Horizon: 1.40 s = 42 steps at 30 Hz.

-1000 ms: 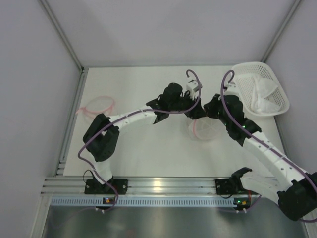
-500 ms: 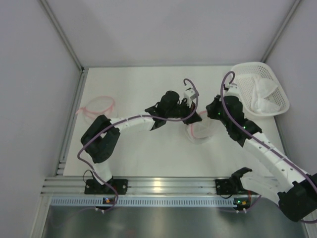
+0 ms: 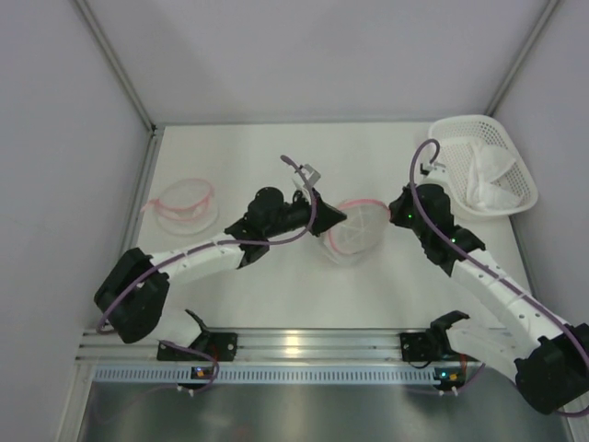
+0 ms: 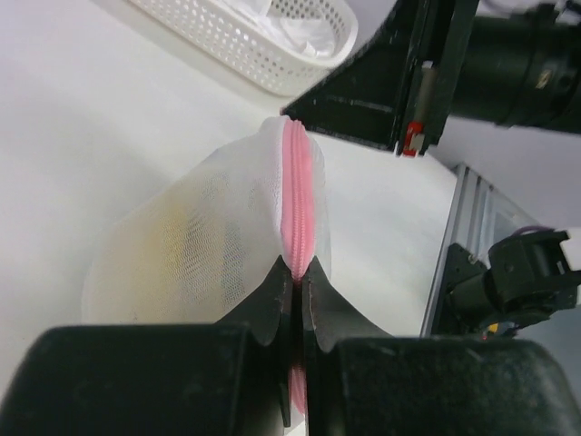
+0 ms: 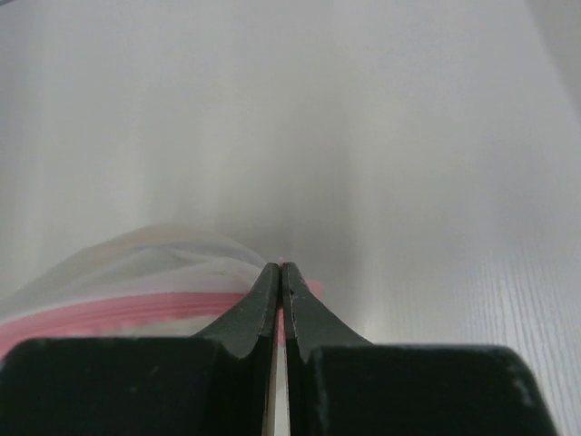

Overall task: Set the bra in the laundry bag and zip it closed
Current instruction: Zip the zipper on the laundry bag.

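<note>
Both arms, left arm point(image 3: 198, 253) and right arm point(image 3: 502, 290), are white tube links with chunky black joint housings. A purple cable point(image 3: 413, 175) runs loose along each. Black base brackets point(image 3: 195, 347), with little green and orange lights point(image 3: 198, 373) nearby. The left claw point(image 4: 297, 268) has matte black wedge fingers point(image 4: 263, 313).

The laundry bag point(image 4: 204, 245) is showing as translucent white mesh, its zip point(image 4: 298, 195) running bright pink. The basket point(image 3: 457, 152) is showing white, patterned with a lattice of small holes. On the white table point(image 3: 276, 295), a pale item point(image 3: 184, 204) is seemingly showing pink edging. A purple cable point(image 3: 413, 175) is trailing over the white-and-black arms point(image 3: 198, 258).
</note>
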Each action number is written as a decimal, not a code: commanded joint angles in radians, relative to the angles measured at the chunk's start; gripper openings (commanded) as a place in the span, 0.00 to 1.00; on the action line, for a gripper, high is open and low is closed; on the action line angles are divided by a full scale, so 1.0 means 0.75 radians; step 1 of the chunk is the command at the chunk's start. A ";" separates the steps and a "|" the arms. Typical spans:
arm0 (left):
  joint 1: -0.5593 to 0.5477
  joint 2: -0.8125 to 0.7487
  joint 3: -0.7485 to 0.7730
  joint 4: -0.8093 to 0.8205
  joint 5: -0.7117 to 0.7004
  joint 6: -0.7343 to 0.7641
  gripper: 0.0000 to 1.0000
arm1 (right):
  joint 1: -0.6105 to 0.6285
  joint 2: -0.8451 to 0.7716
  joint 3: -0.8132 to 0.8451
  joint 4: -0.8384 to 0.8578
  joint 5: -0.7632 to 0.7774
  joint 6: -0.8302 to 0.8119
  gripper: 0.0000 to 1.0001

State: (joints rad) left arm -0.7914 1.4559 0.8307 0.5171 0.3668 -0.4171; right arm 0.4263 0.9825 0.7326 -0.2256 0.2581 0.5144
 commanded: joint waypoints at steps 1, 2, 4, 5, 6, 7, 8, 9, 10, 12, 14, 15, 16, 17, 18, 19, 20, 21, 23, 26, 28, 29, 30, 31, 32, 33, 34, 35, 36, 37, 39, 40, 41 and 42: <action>0.077 -0.137 -0.056 0.290 -0.017 -0.145 0.00 | -0.047 -0.028 -0.058 0.023 0.008 0.042 0.00; 0.094 -0.151 -0.064 0.292 -0.011 -0.157 0.00 | -0.049 -0.028 -0.069 0.031 0.000 0.048 0.00; 0.118 -0.194 -0.089 0.292 -0.006 -0.158 0.00 | -0.057 -0.030 -0.089 0.043 -0.013 0.067 0.00; 0.124 -0.209 -0.099 0.292 -0.012 -0.160 0.00 | -0.057 -0.036 -0.089 0.045 -0.021 0.073 0.00; 0.129 -0.217 -0.115 0.292 -0.025 -0.166 0.00 | -0.059 -0.036 -0.093 0.051 -0.027 0.087 0.00; 0.133 -0.241 -0.124 0.290 -0.037 -0.172 0.00 | -0.059 -0.038 -0.099 0.053 -0.035 0.095 0.00; 0.137 -0.252 -0.146 0.300 -0.063 -0.184 0.00 | -0.059 -0.040 -0.099 0.055 -0.039 0.099 0.00; 0.139 -0.260 -0.156 0.309 -0.078 -0.188 0.00 | -0.061 -0.042 -0.105 0.059 -0.045 0.114 0.00; 0.141 -0.280 -0.165 0.315 -0.092 -0.192 0.00 | -0.063 -0.044 -0.110 0.064 -0.058 0.122 0.00; 0.157 -0.307 -0.185 0.339 -0.119 -0.217 0.00 | -0.063 -0.044 -0.114 0.060 -0.064 0.130 0.00; 0.182 -0.311 -0.183 0.343 -0.113 -0.243 0.00 | -0.063 -0.044 -0.120 0.062 -0.068 0.136 0.00; 0.190 -0.311 -0.179 0.343 -0.101 -0.254 0.00 | -0.063 -0.042 -0.126 0.060 -0.068 0.140 0.00; 0.198 -0.307 -0.177 0.343 -0.090 -0.268 0.00 | -0.065 -0.040 -0.126 0.062 -0.070 0.140 0.00; 0.214 -0.299 -0.169 0.343 -0.078 -0.302 0.00 | -0.065 -0.038 -0.124 0.060 -0.074 0.142 0.00; 0.223 -0.287 -0.165 0.341 -0.064 -0.329 0.00 | -0.065 -0.038 -0.114 0.057 -0.076 0.140 0.00; 0.235 -0.276 -0.163 0.341 -0.064 -0.362 0.00 | -0.065 -0.036 -0.108 0.057 -0.080 0.138 0.00; 0.259 -0.268 -0.163 0.341 -0.066 -0.445 0.00 | -0.063 -0.034 -0.099 0.055 -0.082 0.136 0.00; 0.272 -0.258 -0.163 0.341 -0.076 -0.491 0.00 | -0.065 -0.022 -0.083 0.053 -0.082 0.130 0.00; 0.298 -0.260 -0.173 0.341 -0.102 -0.550 0.00 | -0.065 -0.007 -0.067 0.041 -0.086 0.126 0.00; 0.302 -0.291 -0.203 0.341 -0.180 -0.554 0.00 | -0.065 0.023 -0.056 0.041 -0.090 0.132 0.00; 0.311 -0.323 -0.238 0.341 -0.239 -0.563 0.00 | -0.065 0.046 -0.060 0.037 -0.095 0.134 0.00; 0.313 -0.331 -0.248 0.341 -0.256 -0.561 0.00 | -0.065 0.052 -0.061 0.031 -0.095 0.136 0.00; 0.311 -0.344 -0.263 0.341 -0.266 -0.561 0.00 | -0.065 0.056 -0.061 0.029 -0.097 0.140 0.00; 0.311 -0.346 -0.273 0.341 -0.266 -0.559 0.00 | -0.063 0.062 -0.063 0.029 -0.101 0.140 0.00; 0.313 -0.346 -0.283 0.341 -0.258 -0.554 0.00 | -0.063 0.062 -0.063 0.029 -0.101 0.144 0.00; 0.313 -0.340 -0.289 0.341 -0.246 -0.556 0.00 | -0.065 0.066 -0.059 0.031 -0.101 0.145 0.00; 0.313 -0.328 -0.285 0.343 -0.219 -0.552 0.00 | -0.065 0.067 -0.056 0.035 -0.103 0.145 0.00; 0.313 -0.315 -0.277 0.343 -0.154 -0.542 0.00 | -0.063 0.069 -0.040 0.037 -0.107 0.130 0.00; 0.311 -0.279 -0.269 0.343 -0.107 -0.540 0.02 | -0.065 0.071 -0.030 0.033 -0.105 0.122 0.00; 0.311 -0.260 -0.247 0.345 -0.052 -0.508 0.12 | -0.065 0.073 -0.020 0.035 -0.117 0.110 0.00; 0.311 -0.209 -0.222 0.343 0.181 -0.446 0.45 | -0.063 0.062 0.003 0.065 -0.150 0.061 0.00; 0.311 -0.197 -0.192 0.327 0.257 -0.359 0.55 | -0.065 0.060 0.001 0.086 -0.168 0.020 0.00; 0.311 -0.188 -0.175 0.289 0.322 -0.314 0.63 | -0.065 0.056 -0.001 0.102 -0.186 0.002 0.00; 0.311 -0.176 -0.155 0.173 0.400 -0.258 0.81 | -0.063 0.050 -0.001 0.111 -0.227 -0.015 0.00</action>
State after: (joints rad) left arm -0.5667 1.3041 0.6445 0.6483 0.4690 -0.7364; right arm 0.3962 1.0279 0.6903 -0.1501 0.0845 0.5846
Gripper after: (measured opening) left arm 0.723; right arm 0.007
